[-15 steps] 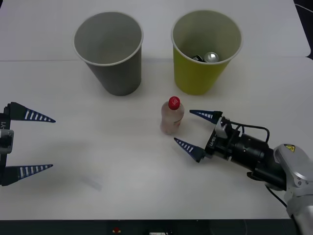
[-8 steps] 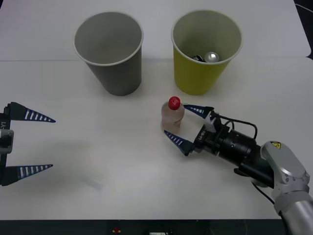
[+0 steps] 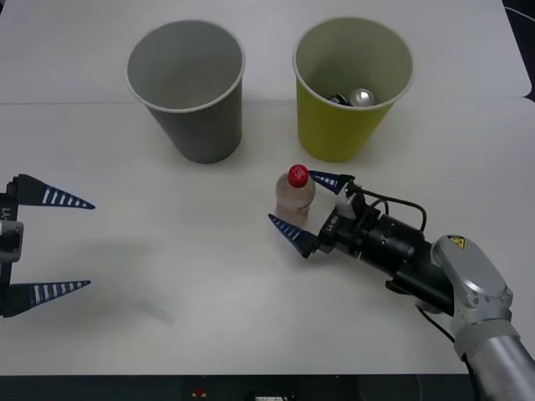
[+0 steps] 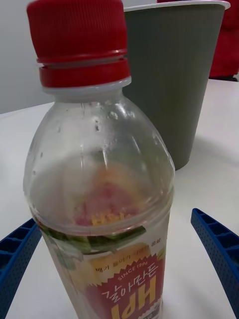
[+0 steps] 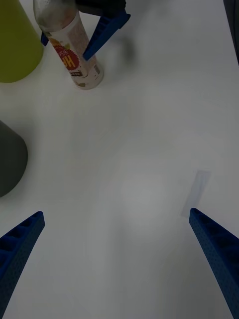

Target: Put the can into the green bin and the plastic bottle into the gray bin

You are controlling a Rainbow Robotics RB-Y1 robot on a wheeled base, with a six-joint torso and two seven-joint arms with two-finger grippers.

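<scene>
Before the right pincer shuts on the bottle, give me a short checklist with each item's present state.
1. Plastic bottle upright on the table: ok.
2. Right pincer open, one finger on each side of the bottle: ok.
3. Fingers touching the bottle: cannot tell.
4. Can already inside the green bin: ok.
5. Gray bin upright, mouth open: ok.
6. Left pincer open, parked at the table's left, out of the way: ok.
</scene>
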